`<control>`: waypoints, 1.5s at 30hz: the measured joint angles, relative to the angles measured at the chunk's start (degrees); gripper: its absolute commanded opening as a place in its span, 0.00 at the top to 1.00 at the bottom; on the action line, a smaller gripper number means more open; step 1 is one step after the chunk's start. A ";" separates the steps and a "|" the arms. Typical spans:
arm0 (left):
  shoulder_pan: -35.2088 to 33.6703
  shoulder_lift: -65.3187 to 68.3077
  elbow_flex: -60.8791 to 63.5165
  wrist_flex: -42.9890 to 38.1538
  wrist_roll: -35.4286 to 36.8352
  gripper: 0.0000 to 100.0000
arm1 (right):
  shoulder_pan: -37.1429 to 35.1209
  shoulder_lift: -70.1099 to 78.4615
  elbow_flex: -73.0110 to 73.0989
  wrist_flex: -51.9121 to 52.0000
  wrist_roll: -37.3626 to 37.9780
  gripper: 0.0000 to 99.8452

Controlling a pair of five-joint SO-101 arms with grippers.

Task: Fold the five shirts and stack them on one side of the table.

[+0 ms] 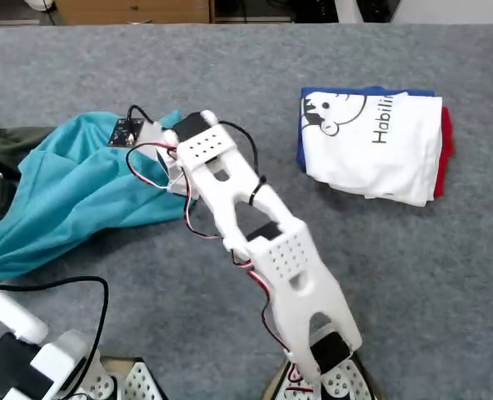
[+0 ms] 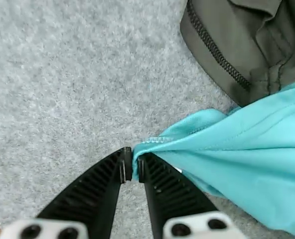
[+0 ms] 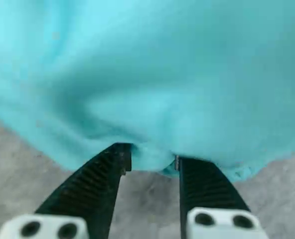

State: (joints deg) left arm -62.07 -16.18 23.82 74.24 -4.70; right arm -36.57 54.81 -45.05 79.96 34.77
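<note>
We see the teal shirt (image 1: 72, 187) lying on the left of the table (image 1: 446, 275), its long axis slanting from the near-left edge up toward the far middle. The left gripper (image 2: 135, 167) is clenched on its near-left hem corner. The right gripper (image 3: 151, 162) is part open around a bunch of cloth at its far-right end. A dark olive garment (image 1: 1, 158) touches it at the left edge. The folded stack (image 1: 371, 146), white on top, sits far right, well apart.
</note>
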 measured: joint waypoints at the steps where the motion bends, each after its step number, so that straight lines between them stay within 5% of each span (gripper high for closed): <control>1: 0.00 0.00 0.00 -0.09 0.00 0.98 | 0.00 2.20 -3.25 0.35 -0.09 0.84; 5: 0.00 0.00 0.00 -0.09 0.00 0.98 | -0.18 10.46 -18.46 6.68 -0.18 1.00; 12: -0.18 0.00 0.00 -0.09 0.00 0.98 | -0.18 20.04 -43.60 20.57 -0.35 1.00; 17: -0.18 0.00 0.00 -0.26 0.00 0.98 | 0.79 18.73 -46.59 21.10 -2.99 1.00; 29: -0.35 -2.37 0.00 -0.26 -7.56 0.98 | 1.49 -15.56 -20.75 21.27 -4.92 1.00; 36: 2.11 -16.26 0.00 -0.26 -7.65 0.98 | 1.49 -40.26 -3.78 21.27 -4.92 1.00; 45: 8.09 -40.53 8.44 -0.44 -7.65 0.98 | 1.93 -60.48 -1.32 21.27 -6.51 1.00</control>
State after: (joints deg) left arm -53.98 -56.70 32.26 73.80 -12.35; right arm -34.64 -5.67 -46.37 101.23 28.26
